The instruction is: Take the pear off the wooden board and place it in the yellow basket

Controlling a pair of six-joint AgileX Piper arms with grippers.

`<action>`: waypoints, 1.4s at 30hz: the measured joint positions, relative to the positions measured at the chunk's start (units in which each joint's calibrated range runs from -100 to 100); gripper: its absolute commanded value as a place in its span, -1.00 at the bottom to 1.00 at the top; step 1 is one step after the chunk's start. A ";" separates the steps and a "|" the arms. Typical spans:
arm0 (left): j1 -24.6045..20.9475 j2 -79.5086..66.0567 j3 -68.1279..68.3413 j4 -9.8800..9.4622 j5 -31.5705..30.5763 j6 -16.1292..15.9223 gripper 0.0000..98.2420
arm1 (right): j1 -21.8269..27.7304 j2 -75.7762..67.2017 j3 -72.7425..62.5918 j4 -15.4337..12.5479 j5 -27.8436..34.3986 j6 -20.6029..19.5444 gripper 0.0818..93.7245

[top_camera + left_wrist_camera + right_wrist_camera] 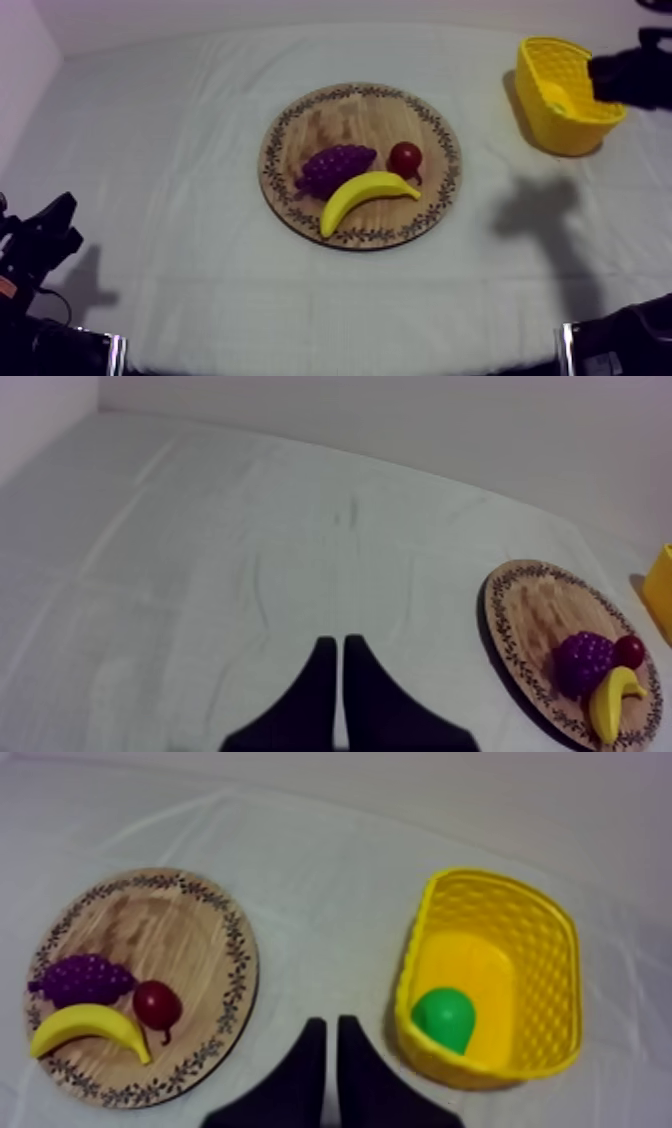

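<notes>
Pear (pixel 445 1017) lying inside yellow basket (pixel 555 992) at far right of surface (pixel 180 300).
Nearest, at the low left edge, the left hand (pixel 335 641) rests clenched on nothing, its two fingers pressed together. In the middle lies the round wooden board (pixel 350 115): the banana (pixel 365 195) is at its near side, the grapes (pixel 335 168) and the small red fruit (pixel 405 157) just behind the banana. Farther, well apart from the board, stands the basket, and the green pear sits on its floor at one end. The right hand (pixel 330 1022) hangs near the basket, clenched to a narrow wedge, grasping nothing.
</notes>
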 measured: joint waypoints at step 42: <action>0.00 0.00 0.00 0.00 0.00 0.00 -1.00 | -1.10 -48.54 43.02 11.21 -6.47 -27.20 -0.99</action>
